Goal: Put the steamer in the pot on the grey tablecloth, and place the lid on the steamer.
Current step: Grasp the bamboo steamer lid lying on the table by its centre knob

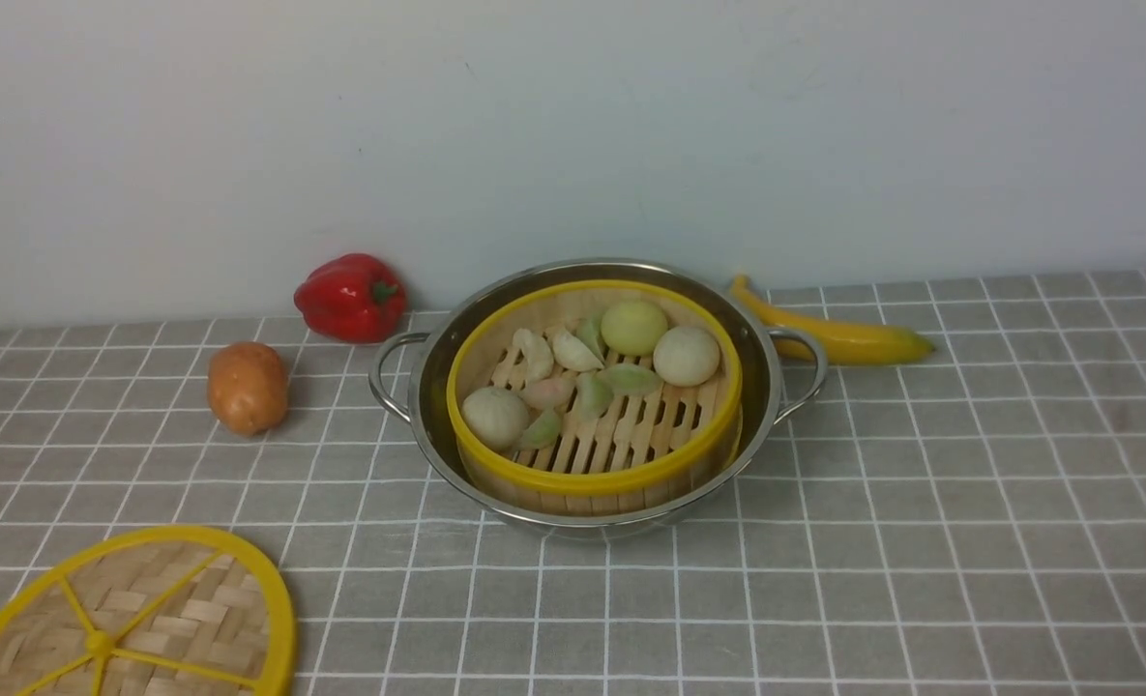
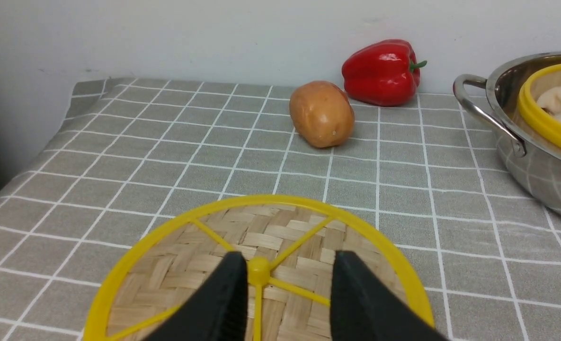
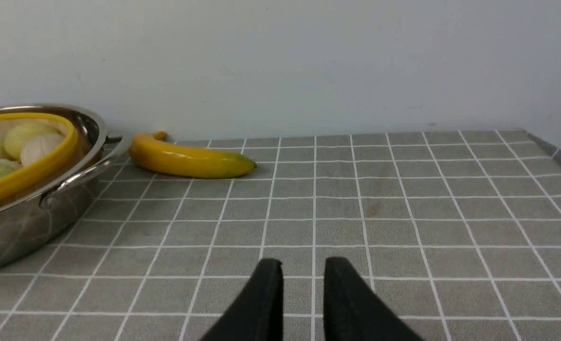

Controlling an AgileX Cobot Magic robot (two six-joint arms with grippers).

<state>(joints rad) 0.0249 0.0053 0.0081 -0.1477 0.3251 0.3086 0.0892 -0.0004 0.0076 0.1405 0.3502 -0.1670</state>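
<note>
On the grey white-gridded tablecloth (image 1: 921, 483), the shiny steel two-handled pot (image 1: 766, 387) at centre holds the yellow-rimmed bamboo steamer (image 1: 592, 478). The flat woven yellow-rimmed lid (image 1: 176, 599) lies near left: light, stiff, perhaps slick. My left end effector (image 2: 289, 259) stands part open above the table, back from its centre knob (image 2: 259, 267), where I'd pinch; my right end effector (image 3: 304, 263) is slightly parted, empty.

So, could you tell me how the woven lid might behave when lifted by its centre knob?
The lid looks thin, woven bamboo in a yellow rim, so probably light and fairly stiff. Gripped only at the small centre knob, the wide disc may tilt or swivel. Lying flat on the grey tablecloth, it would likely slide, not roll.
</note>
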